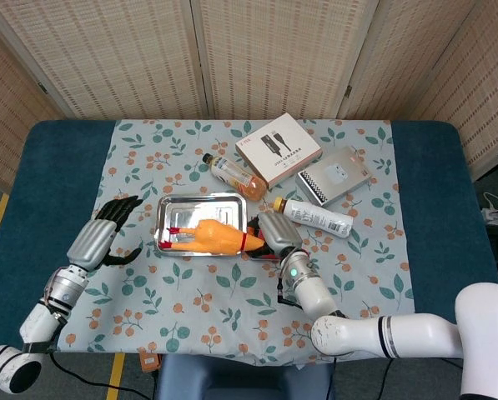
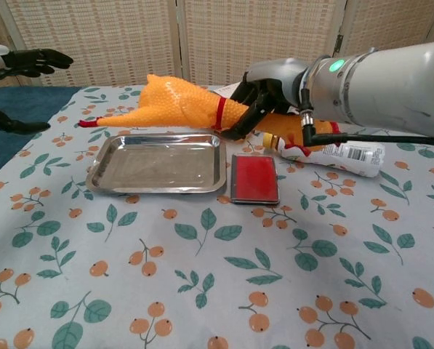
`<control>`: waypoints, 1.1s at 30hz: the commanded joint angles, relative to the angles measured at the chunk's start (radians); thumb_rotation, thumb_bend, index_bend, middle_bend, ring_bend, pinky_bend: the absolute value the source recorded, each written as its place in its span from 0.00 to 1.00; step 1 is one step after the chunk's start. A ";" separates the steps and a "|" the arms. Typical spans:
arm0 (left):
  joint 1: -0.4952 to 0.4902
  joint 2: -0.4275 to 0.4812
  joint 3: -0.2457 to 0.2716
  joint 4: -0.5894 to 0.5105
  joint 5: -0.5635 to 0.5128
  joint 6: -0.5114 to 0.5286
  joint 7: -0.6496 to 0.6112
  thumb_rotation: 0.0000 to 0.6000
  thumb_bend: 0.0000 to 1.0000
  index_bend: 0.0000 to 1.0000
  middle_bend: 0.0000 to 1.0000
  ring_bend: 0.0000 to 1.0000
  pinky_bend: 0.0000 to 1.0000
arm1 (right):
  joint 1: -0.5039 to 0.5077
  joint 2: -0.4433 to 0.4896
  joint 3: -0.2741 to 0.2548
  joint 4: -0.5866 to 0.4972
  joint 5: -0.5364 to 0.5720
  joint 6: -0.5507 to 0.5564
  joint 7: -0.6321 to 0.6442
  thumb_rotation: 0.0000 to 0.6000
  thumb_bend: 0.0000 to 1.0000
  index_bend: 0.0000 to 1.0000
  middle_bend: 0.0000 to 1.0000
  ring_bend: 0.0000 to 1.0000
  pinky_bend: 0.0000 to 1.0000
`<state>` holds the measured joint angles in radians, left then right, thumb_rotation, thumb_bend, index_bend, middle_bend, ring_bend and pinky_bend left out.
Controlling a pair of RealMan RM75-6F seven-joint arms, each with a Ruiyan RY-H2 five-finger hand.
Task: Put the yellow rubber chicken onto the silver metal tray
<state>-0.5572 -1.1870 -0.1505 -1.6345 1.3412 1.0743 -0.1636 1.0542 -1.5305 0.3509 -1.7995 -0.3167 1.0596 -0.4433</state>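
- The chicken [image 2: 177, 102] is held lengthwise in the air above the tray [image 2: 158, 163], legs pointing to the left, head end to the right; in the chest view there is clear space between its belly and the tray floor.
- The right hand [image 2: 256, 98] grips the chicken at the neck, beside its red collar, fingers wrapped around it.
- The tray lies flat on the tabletop [image 1: 232, 292] with nothing on its floor.
- A red pad [image 2: 254, 177] lies just beside the tray's right edge.
- The left hand [image 1: 107, 229] hovers off to the tray's left, holding nothing, fingers spread apart.
- Behind the right hand lies a white bottle [image 1: 319, 217] on its side; further back are an orange bottle [image 1: 232, 175], a white box [image 1: 278, 148] and a grey box [image 1: 336, 175].
- A leaf-and-berry cloth [image 1: 357, 275] covers the tabletop's middle.
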 commanded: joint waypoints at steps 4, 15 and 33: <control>0.041 0.043 0.012 0.042 0.014 0.010 -0.119 1.00 0.30 0.00 0.00 0.00 0.00 | -0.013 -0.031 0.004 0.080 -0.023 -0.039 0.053 1.00 0.31 0.91 0.65 0.79 1.00; 0.067 0.043 0.058 0.050 0.093 0.035 -0.152 1.00 0.30 0.00 0.00 0.00 0.00 | 0.097 -0.315 -0.005 0.435 -0.066 -0.035 -0.014 1.00 0.31 0.91 0.65 0.73 1.00; 0.059 0.032 0.059 0.107 0.098 0.009 -0.224 1.00 0.30 0.00 0.00 0.00 0.00 | 0.139 -0.498 0.044 0.746 -0.239 -0.077 0.001 1.00 0.30 0.63 0.47 0.40 0.75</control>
<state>-0.4960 -1.1524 -0.0923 -1.5338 1.4372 1.0869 -0.3810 1.1891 -2.0068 0.3822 -1.0976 -0.5508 1.0065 -0.4455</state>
